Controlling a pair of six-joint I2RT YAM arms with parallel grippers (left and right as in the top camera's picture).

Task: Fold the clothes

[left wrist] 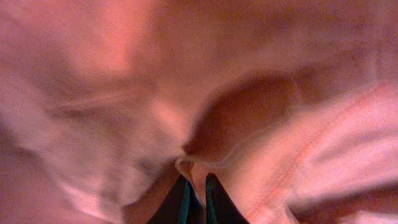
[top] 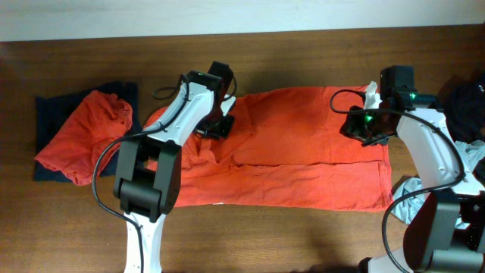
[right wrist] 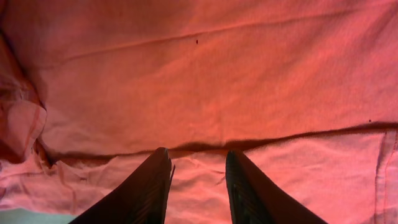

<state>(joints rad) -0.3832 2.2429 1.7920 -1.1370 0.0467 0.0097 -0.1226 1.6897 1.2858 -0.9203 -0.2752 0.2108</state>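
A red-orange T-shirt (top: 303,167) lies spread across the middle of the table, its lower half doubled over in a long fold. My left gripper (top: 217,127) rests on the shirt's upper left part. In the left wrist view its jaws (left wrist: 197,186) stand nearly together, pinching a raised hem of the red-orange cloth (left wrist: 261,112). My right gripper (top: 358,126) hovers over the shirt's right end. Its fingers (right wrist: 198,165) stand apart above flat cloth, just below a fold edge (right wrist: 280,140), with nothing held between them.
At the far left a crumpled red-orange garment (top: 83,136) lies on a navy one (top: 49,106). A black garment (top: 466,98) and a grey-blue one (top: 413,199) lie at the right edge. A white scrap (top: 371,92) shows beside the right arm.
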